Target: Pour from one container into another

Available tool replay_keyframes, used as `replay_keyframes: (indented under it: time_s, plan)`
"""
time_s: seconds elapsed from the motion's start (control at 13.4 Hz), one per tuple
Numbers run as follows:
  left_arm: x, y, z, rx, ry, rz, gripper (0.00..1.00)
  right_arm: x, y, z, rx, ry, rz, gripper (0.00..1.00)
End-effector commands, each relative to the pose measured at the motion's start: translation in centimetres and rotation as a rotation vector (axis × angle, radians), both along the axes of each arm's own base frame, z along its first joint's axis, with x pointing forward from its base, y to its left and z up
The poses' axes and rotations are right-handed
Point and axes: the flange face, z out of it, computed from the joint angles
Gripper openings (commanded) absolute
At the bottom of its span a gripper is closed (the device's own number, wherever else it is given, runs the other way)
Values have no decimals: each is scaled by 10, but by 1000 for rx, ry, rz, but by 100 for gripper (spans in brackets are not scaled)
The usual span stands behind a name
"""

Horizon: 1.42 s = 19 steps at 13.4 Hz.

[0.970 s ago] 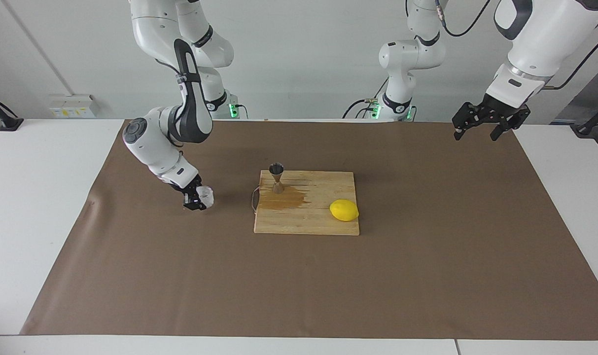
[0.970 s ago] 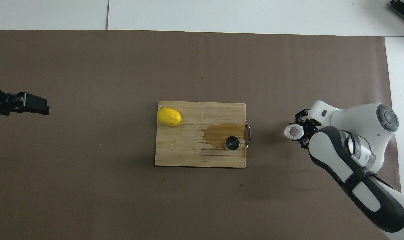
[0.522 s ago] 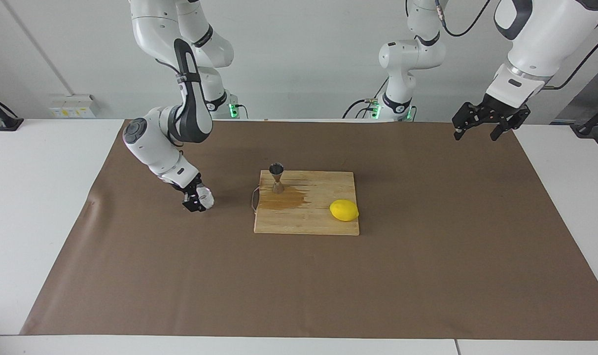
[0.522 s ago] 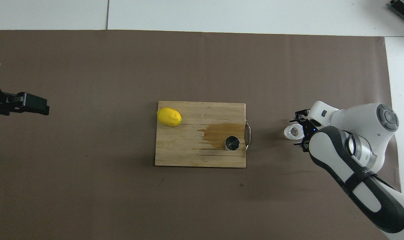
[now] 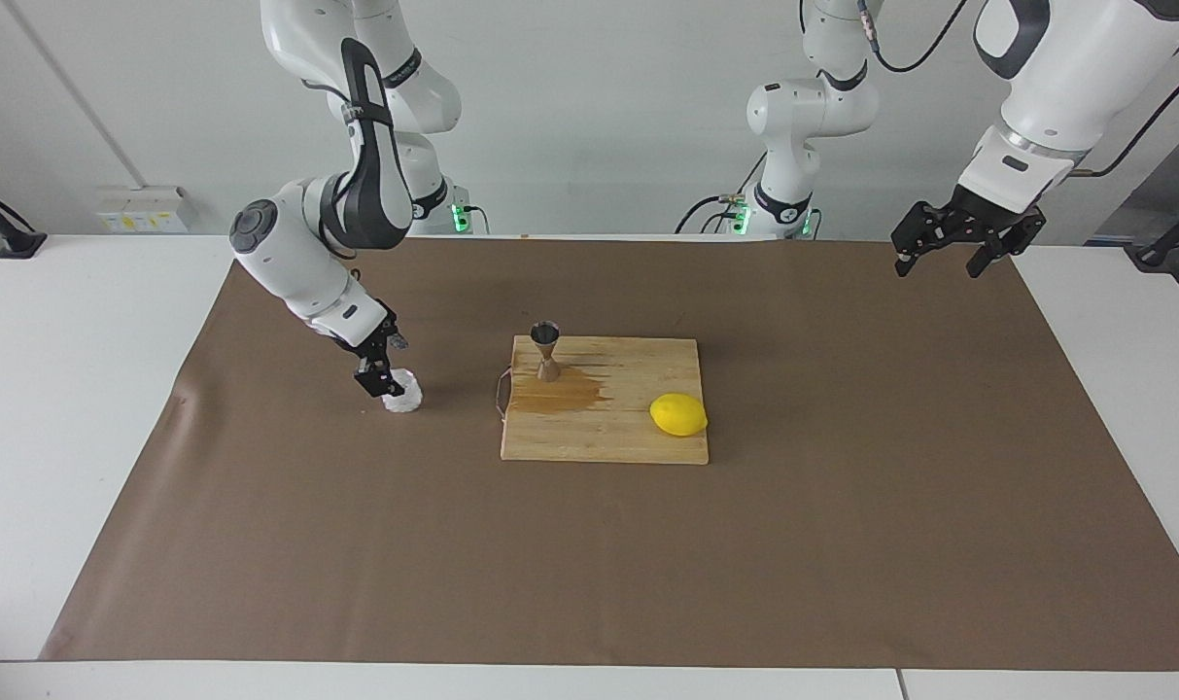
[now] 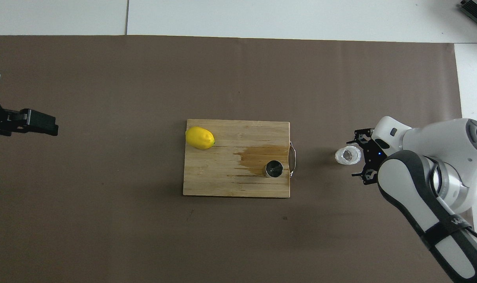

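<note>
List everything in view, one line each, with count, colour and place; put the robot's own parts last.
glass cup: one, clear whitish, upright on the brown mat toward the right arm's end, apart from the cutting board.
jigger: one, silvery metal, upright on the board's corner nearest the robots, by the handle.
lemon: one, yellow, on the board's edge toward the left arm's end.
cutting board: one, light wood with a dark wet stain beside the jigger, mid-table.
mat: one, brown, covering the table.
right gripper: one, black, open, just beside the glass cup and clear of it.
left gripper: one, black, open, waiting over the mat's side edge.
</note>
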Motion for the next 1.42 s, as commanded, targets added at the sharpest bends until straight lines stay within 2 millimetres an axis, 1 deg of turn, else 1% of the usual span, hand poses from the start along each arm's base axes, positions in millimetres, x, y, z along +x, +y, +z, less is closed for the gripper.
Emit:
replay_keyframes:
  time_s: [0.0,0.07,0.15,0.3,0.37,0.45,0.52,0.6,0.75,0.82,0.97,1.04,1.12,1.34]
  plan:
    - [-2,1,0,-6,-1,14,100,5,5,48,22,1,-87,100]
    - [-2,1,0,-6,-1,14,100,8,7,73,23,-14,-132,100]
    - [-2,1,-1,-6,1,14,100,6,9,96,17,-29,-191,100]
    - [-2,1,0,-6,-1,14,100,1,12,121,-25,-3,-317,100]
    - [-2,1,-1,-6,1,14,100,3,14,134,-61,14,-370,100]
    - [-2,1,0,-6,-1,14,100,5,18,152,-109,18,-423,100]
    - [-2,1,-1,-6,1,14,100,6,30,169,-160,15,-468,100]
    - [-2,1,-1,-6,1,14,100,8,33,183,-199,16,-544,100]
    - [-2,1,-1,-6,1,14,100,11,36,212,-206,36,-722,100]
    - [-2,1,-1,-6,1,14,100,14,35,220,-194,39,-812,100]
    - [-2,1,0,-6,-1,14,100,29,35,241,-179,37,-983,100]
    - [-2,1,-1,-6,1,14,100,34,34,247,-184,30,-1058,100]
    - [-2,1,-1,-6,1,14,100,37,36,252,-174,32,-1116,100]
    - [-2,1,-1,-6,1,14,100,44,41,264,-128,59,-1362,100]
